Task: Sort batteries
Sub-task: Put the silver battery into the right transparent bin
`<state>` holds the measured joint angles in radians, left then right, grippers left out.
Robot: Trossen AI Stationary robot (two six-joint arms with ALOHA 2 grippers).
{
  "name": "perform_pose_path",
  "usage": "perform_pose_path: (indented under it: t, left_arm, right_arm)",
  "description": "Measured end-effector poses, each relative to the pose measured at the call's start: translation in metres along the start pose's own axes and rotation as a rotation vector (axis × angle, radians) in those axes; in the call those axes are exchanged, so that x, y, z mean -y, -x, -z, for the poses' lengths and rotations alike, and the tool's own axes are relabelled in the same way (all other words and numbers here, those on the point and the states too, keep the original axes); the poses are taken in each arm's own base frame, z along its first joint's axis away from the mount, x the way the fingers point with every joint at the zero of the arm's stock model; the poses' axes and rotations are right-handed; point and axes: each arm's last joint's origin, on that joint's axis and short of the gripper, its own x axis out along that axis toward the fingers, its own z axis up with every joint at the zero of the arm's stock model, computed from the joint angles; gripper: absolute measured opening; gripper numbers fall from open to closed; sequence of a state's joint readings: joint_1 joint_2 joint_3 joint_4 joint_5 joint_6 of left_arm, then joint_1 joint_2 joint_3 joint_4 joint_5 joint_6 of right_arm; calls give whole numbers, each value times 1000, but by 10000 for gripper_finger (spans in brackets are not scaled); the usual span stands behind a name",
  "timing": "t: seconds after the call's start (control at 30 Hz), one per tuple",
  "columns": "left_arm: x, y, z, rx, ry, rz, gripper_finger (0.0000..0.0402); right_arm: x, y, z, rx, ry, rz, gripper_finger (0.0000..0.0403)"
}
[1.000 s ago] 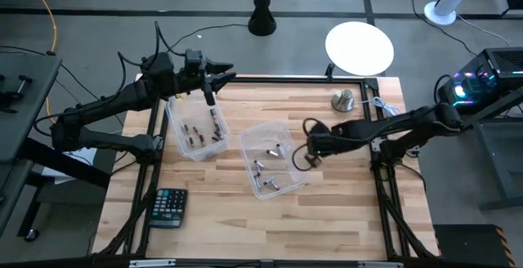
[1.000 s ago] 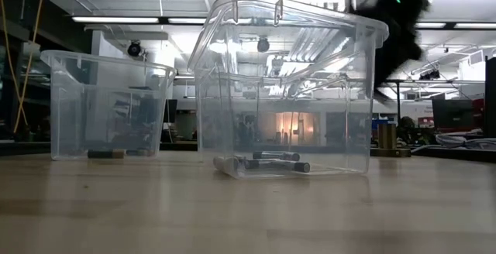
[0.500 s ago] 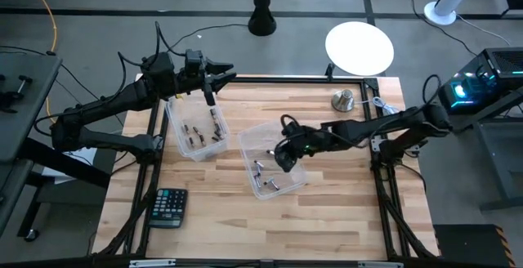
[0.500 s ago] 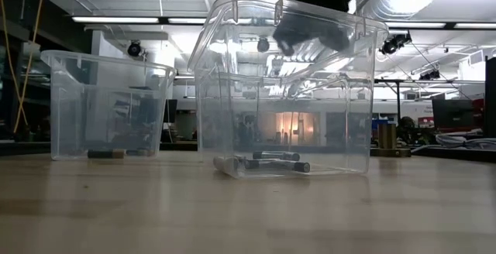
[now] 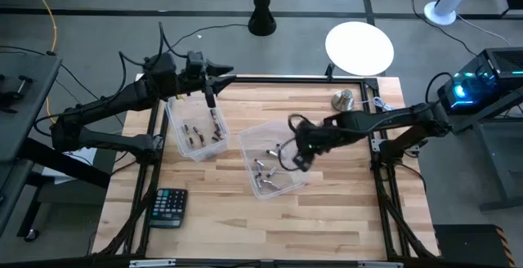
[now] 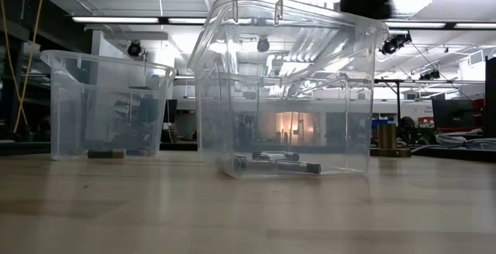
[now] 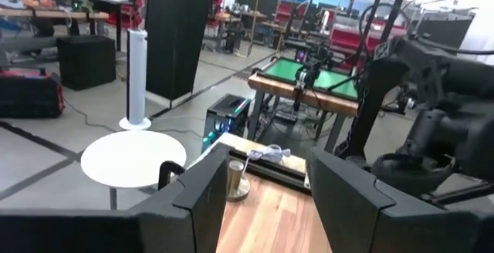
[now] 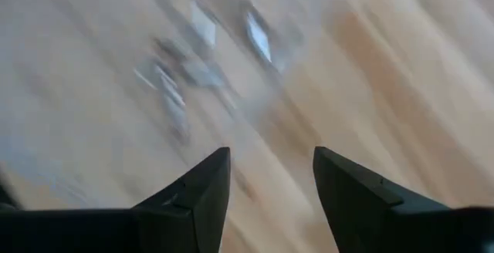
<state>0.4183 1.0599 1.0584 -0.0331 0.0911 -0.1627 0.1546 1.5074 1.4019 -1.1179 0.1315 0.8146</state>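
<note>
Batteries [image 6: 277, 163] lying in near clear bin [image 6: 287, 91].

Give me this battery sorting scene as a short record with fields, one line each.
left claw: open, empty, above the far edge of the left bin
right claw: open, empty, over the right bin
left bin contents: dark batteries
right bin contents: silvery batteries
other items: calculator at the near left, metal knob at the far right

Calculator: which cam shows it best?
High view. The black calculator lies whole and unobstructed near the table's front-left corner, keys facing up. The low view shows the two clear bins but no calculator; neither wrist view shows it, the left looking out into the room and the right being motion-blurred.
</note>
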Motion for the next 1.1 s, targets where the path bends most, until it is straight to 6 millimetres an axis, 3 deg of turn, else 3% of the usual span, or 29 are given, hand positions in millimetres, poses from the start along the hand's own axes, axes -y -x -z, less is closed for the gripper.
perform_pose_path:
  t: [0.13, 0.33, 0.53, 0.6, 0.73, 0.9, 1.1]
  left_arm:
    - [0, 0, 2, -16, 1, -3, 168]
    - [0, 0, 1, -13, -49, -6, 168]
    - [0, 0, -1, 15, -75, -9, 168]
    - [0, 0, -3, 36, -77, -6, 168]
    - [1, 0, -7, 70, -87, -3, 168]
    - [0, 0, -9, 92, -136, -19, 168]
    - [-3, 1, -10, 103, -166, -38, 168]
  right_arm:
    - [11, -15, 38, -260, -108, 166, 173]
    - [36, -67, 101, -650, -191, 288, 161]
    - [78, -98, 138, -846, -259, 437, 128]
    - [88, -103, 143, -873, -257, 460, 97]
    - [88, -108, 133, -843, -236, 414, 15]
    - [102, -122, 127, -891, -274, 475, 3]
    - [112, -150, 119, -1113, -212, 370, 1]
